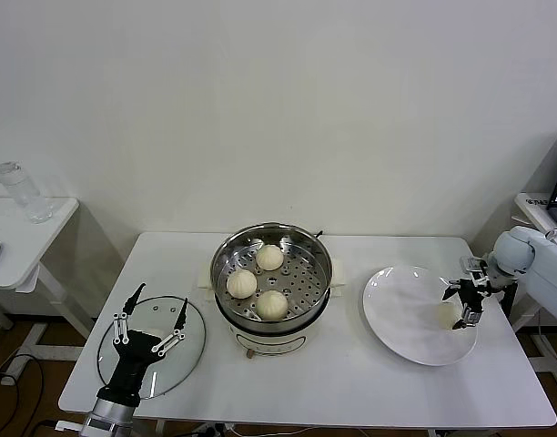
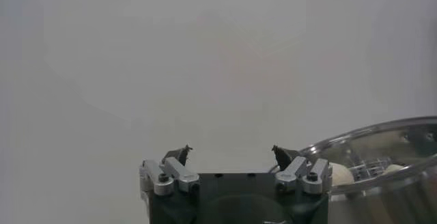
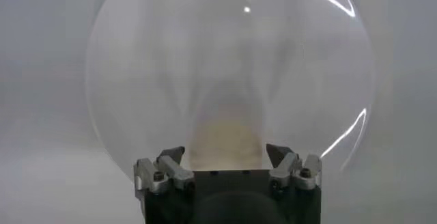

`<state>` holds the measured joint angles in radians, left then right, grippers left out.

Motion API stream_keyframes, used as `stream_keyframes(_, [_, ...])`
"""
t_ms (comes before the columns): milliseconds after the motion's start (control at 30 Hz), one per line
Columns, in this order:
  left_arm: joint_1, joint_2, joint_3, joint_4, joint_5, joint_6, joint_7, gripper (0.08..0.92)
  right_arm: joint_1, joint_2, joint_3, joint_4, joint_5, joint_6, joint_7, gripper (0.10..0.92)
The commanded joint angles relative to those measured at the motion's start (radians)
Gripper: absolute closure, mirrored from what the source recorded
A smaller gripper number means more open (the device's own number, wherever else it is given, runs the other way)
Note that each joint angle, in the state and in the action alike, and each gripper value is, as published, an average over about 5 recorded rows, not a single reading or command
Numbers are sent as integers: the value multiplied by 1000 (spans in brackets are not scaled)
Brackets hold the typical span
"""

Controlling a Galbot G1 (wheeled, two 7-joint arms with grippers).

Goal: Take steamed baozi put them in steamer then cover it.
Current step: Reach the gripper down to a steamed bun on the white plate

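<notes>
White tabletop (image 1: 351, 364) holds the steamer (image 1: 271, 278) with three baozi inside, while right of it the right gripper (image 1: 468, 300) spreads wide around the last soft, squashable baozi (image 1: 448, 314) on the plate (image 1: 401, 319), best pinched gently across its sides.

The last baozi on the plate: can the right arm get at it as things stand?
Probably yes. The right gripper hangs open right over the baozi at the plate's right side, jaws on either side of it in the right wrist view, nothing between them.
</notes>
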<state>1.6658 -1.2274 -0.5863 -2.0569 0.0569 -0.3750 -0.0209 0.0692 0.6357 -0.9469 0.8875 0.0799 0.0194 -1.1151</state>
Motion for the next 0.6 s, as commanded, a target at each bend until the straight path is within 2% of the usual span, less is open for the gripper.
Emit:
stream_keyframes(33, [0,-1,-1,1,0,-1,0,177,-22,12,13,-29,-13,1,11,252])
stream_keyframes(233, [1,-2,-2,1,0,-2,0,177,-20,18,19,-33,-13,1,9,323])
stream_keyframes(600, [-4,3,1,-1,1,0,0,177,250,7,-92,76,89,-17,-109,350])
